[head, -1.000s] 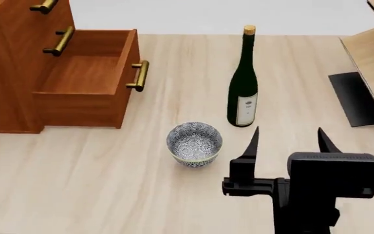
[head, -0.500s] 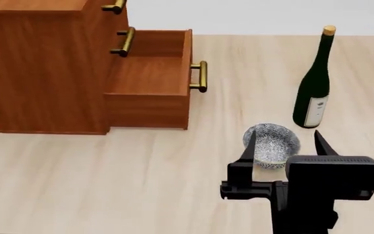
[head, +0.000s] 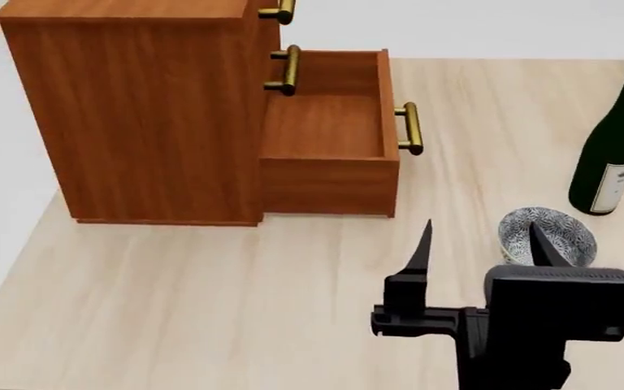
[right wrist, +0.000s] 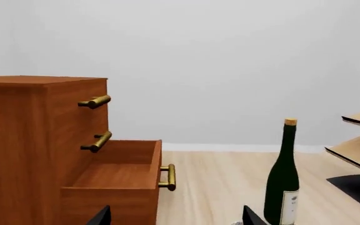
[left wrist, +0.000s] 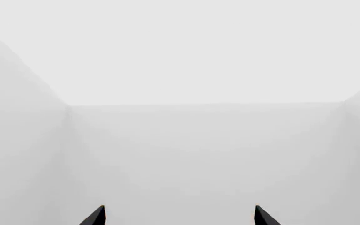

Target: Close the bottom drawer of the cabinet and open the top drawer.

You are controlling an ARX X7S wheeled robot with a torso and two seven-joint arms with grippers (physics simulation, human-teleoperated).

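Nothing is done: the bottom drawer (head: 328, 134) is standing open ahead-left of the spread, empty right gripper (head: 474, 244); the top drawer (right wrist: 83, 101) is sitting shut.

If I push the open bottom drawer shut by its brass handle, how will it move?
The bottom drawer looks empty, so probably light and quick to slide. Its rigid handle is a short bar mid-front; pushing mid-bar should limit skewing. The cabinet may shift if shoved hard.

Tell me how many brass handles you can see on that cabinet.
3. One on the closed top drawer, one on the closed middle drawer, and one on the pulled-out bottom drawer. All sit on the cabinet front; none appear hidden.
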